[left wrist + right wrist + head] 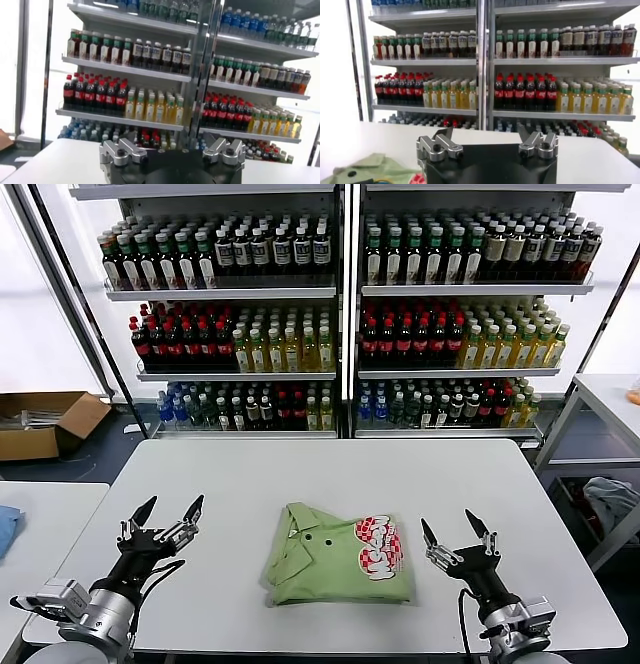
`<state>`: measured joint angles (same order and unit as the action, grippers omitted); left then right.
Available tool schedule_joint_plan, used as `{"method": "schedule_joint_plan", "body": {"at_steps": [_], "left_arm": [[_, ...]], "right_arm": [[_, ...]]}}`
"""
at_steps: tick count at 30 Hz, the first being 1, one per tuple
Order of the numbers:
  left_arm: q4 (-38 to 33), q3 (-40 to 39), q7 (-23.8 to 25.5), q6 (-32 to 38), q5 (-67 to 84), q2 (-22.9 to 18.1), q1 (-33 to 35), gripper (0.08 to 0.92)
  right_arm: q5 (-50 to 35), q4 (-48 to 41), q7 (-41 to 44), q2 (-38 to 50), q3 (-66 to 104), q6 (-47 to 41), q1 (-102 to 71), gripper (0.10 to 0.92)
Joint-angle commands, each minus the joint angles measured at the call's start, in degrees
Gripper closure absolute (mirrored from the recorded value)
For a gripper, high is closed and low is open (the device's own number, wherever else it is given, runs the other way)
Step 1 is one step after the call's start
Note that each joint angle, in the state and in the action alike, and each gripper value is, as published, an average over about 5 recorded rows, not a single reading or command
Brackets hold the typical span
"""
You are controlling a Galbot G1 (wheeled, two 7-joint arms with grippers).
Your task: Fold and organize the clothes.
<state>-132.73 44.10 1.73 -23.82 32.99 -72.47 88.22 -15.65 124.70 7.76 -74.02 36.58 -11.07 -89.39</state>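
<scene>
Held well above the near part of the white table (320,474), both arms point forward and slightly upward, their grippers raised off the tabletop and aimed toward the far shelves. The left gripper (168,510) stands at the near left of the table with its two dark pointed fingers (145,509) spread wide in a V, nothing between them. The right gripper (455,530) mirrors it at the near right, its fingers equally splayed and empty. From each wrist camera the metal finger bases sit far apart on the black gripper body, facing the drink shelves (165,75).

The folded polo shirt (340,556) lies flat on the table between the two grippers, nearer to the right gripper than to the left, touching neither. It is a compact light green rectangle, collar and buttons on the side toward the left gripper, the red-and-white logo (380,550) face up on the side toward the right gripper. In the right wrist view a corner of the green fabric (370,167) shows just beside and below that gripper's body.

Beyond both grippers, past the table's far edge, stand shelves (345,314) packed with bottles. A cardboard box (45,424) sits on the floor well out past the left gripper.
</scene>
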Motion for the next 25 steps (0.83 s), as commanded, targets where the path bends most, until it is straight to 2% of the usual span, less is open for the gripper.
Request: {"method": "schedule_joint_plan", "body": {"at_steps": [1,25], "left_arm": [[0.4,1.9,1.4,0.8,0.1,0.4,0.5,0.177],[2.6,2.5,2.9,1.4,-0.3,-0.7,1.1,0.177]], "right_arm": [[-0.7,-2.4,5.4,0.1,4.1,5.0,-4.1,0.203],[-4.8,-3.8,8.9,2.1,8.9,5.2,-4.8,0.203]]}}
